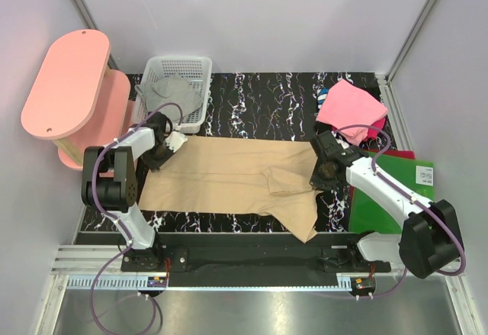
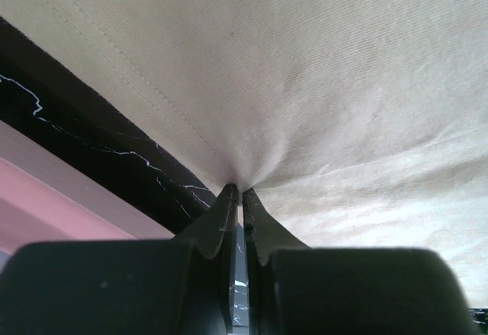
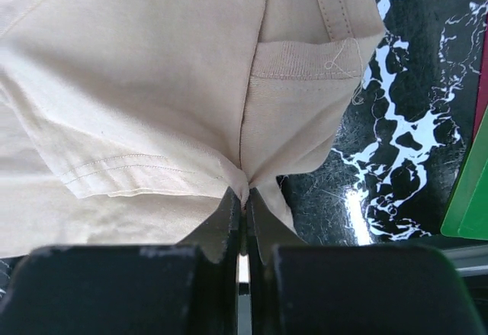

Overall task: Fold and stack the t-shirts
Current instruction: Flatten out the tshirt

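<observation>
A large tan t-shirt (image 1: 229, 182) lies spread across the dark marbled table, one part hanging toward the front edge. My left gripper (image 1: 169, 150) is shut on its left edge; in the left wrist view the tan t-shirt (image 2: 305, 83) puckers into the gripper (image 2: 239, 190). At the shirt's right end my right gripper (image 1: 324, 169) is shut on a pinch of cloth, and the tan t-shirt (image 3: 152, 106) gathers between the closed jaws of the gripper (image 3: 245, 198). A grey t-shirt (image 1: 171, 95) fills the white basket. A pink t-shirt (image 1: 351, 110) lies folded at the back right.
The white mesh basket (image 1: 200, 66) stands at the back left, beside a pink two-tier stand (image 1: 69, 83). A flat green sheet (image 1: 396, 190) lies at the right edge, also showing in the right wrist view as a green sheet (image 3: 471, 198). Grey walls enclose the table.
</observation>
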Tool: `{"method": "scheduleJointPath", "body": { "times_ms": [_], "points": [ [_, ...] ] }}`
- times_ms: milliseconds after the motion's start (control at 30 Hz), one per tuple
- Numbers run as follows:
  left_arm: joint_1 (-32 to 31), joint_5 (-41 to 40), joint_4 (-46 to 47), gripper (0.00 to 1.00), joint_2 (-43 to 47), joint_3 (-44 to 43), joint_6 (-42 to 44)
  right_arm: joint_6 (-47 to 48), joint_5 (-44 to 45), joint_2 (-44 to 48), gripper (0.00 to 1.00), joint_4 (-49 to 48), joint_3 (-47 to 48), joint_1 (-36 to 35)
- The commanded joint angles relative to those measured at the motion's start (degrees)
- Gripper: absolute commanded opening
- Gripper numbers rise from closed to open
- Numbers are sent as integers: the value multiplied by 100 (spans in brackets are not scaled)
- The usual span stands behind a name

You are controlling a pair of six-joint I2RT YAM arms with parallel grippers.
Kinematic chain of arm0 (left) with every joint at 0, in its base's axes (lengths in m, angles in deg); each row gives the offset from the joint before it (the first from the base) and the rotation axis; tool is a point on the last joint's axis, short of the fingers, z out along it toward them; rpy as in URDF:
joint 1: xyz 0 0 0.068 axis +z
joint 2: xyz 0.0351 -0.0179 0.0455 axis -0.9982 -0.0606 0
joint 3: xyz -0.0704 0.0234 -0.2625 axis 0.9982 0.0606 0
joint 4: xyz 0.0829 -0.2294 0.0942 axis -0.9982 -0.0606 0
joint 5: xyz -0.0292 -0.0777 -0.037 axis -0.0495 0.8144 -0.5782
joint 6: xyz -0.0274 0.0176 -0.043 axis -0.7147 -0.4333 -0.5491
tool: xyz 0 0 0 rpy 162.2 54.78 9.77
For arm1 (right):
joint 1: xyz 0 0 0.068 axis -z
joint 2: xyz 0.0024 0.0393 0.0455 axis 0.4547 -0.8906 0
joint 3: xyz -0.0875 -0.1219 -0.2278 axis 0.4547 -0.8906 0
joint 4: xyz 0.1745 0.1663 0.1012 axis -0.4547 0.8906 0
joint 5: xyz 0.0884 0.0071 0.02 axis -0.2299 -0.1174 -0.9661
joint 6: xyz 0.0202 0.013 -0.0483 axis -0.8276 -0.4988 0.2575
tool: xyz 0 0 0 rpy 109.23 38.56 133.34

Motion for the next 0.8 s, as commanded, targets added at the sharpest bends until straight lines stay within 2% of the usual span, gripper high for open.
{"method": "scheduleJointPath", "body": {
  "times_ms": [0, 433, 767],
  "points": [
    [29, -6, -171, 6, 538, -331, 36, 235, 194, 322, 4, 311, 516, -37],
    [21, 21, -426, 5, 1215, -516, 80, 192, 27, 638, 7, 417, 359, -37],
    [30, 82, -470, 5, 1383, -411, 36, 253, -139, 640, 11, 373, 298, -37]
  ]
}}
